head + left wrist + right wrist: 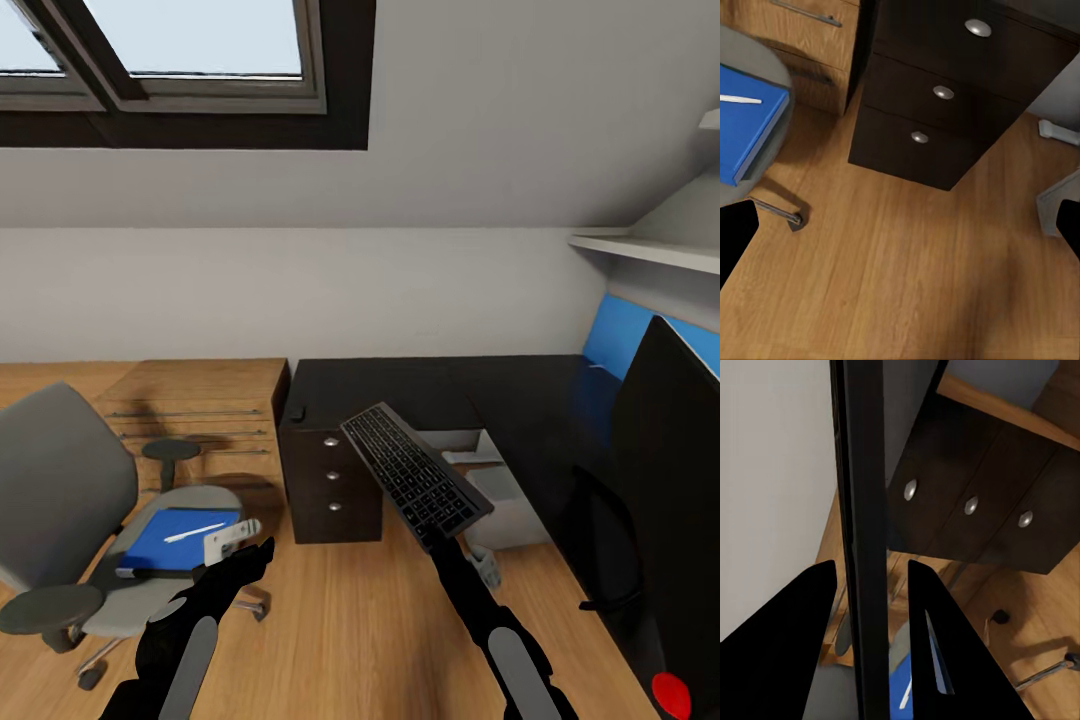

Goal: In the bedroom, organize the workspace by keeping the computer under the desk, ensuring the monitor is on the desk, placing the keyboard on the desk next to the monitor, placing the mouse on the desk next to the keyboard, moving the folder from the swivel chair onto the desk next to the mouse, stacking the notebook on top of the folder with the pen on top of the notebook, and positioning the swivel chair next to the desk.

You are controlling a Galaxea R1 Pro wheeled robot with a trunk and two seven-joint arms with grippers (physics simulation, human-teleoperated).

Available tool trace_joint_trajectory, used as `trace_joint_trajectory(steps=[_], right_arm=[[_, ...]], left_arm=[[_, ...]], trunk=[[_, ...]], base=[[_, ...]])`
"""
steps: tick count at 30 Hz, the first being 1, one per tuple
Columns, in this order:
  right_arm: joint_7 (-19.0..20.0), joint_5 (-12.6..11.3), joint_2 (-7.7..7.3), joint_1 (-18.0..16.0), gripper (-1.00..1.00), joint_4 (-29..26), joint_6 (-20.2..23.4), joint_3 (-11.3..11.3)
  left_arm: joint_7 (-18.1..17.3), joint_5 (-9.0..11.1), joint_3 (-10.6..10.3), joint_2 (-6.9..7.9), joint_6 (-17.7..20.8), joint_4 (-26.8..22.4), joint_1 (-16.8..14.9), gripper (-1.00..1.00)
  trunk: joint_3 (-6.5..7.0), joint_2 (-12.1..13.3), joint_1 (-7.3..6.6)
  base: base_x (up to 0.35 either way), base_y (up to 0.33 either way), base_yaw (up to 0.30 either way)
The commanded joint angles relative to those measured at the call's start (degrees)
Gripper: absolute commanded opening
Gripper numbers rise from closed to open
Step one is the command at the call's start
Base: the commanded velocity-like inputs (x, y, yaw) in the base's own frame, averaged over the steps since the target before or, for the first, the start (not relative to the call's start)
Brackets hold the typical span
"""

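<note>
My right gripper (438, 540) is shut on the near end of the black keyboard (415, 475), holding it tilted in the air in front of the black desk (450, 390). In the right wrist view the keyboard (866, 547) runs edge-on between my fingers (795, 652). The monitor (670, 470) stands on the desk at the right. The blue folder (170, 540) lies on the grey swivel chair (60, 490) with the white pen (195, 532) on top. My left gripper (255, 555) hangs open over the floor beside the chair. A light grey computer (500, 495) sits under the desk. The notebook is hidden.
The black three-drawer unit (330, 480) stands under the desk's left end, with a low oak dresser (195, 410) beside it. A small dark object (297, 412) rests on the desk's left corner. White shelves (650, 245) hang above the desk. Wood floor (350, 620) lies between my arms.
</note>
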Motion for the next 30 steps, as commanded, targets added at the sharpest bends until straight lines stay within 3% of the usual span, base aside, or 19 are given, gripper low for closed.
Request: trace_joint_trajectory(steps=[1,11,17,21,25,26,28,30], right_arm=[[0.1,-0.5,0.04,0.0,-1.0,0.0,0.1,0.0],[-0.1,-0.7,0.56,0.0,-1.0,0.3,-0.8,0.2],[-0.6,-0.6,3.93,-0.6,-1.0,1.2,-7.6,0.3],[-2.3,-0.7,5.08,-4.1,-1.0,5.7,-13.7,0.3],[-3.9,-1.2,5.08,-11.5,-1.0,15.7,-22.2,0.3],[-4.1,-3.0,5.08,-13.1,-1.0,19.5,-25.1,0.4],[-4.1,-4.8,5.08,-13.5,-1.0,20.7,-26.2,0.7],[-3.9,-8.5,5.08,-13.8,-1.0,21.3,-26.8,4.0]], left_arm=[[0.5,0.6,-0.1,0.0,0.2,-0.1,0.0,1.0],[0.5,0.6,-0.1,0.01,0.2,-0.1,0.0,1.0],[0.6,0.6,-0.1,0.01,0.2,-0.1,0.0,1.0],[0.6,0.7,-0.1,0.01,0.2,-0.1,0.0,1.0],[0.6,0.7,-0.2,0.0,0.2,-0.1,0.0,1.0],[0.6,0.7,-0.3,-0.04,0.2,-0.1,0.0,1.0],[0.6,0.8,-0.4,-0.11,0.2,-0.1,0.0,1.0],[0.6,0.8,-0.9,-0.15,0.3,-0.1,0.0,1.0]], trunk=[[-0.07,0.0,0.04],[-0.07,0.0,0.04],[-0.07,0.0,0.04],[-0.07,0.0,0.04],[-0.07,0.0,0.04],[-0.07,0.0,0.04],[-0.07,0.0,0.04],[-0.07,0.0,0.04]], base=[[0.324,0.0,0.0],[0.324,0.0,0.0],[0.324,0.0,0.0],[0.324,0.0,0.0],[0.324,0.0,0.0],[0.324,0.0,0.0],[0.324,0.0,0.0],[0.323,0.073,0.0]])
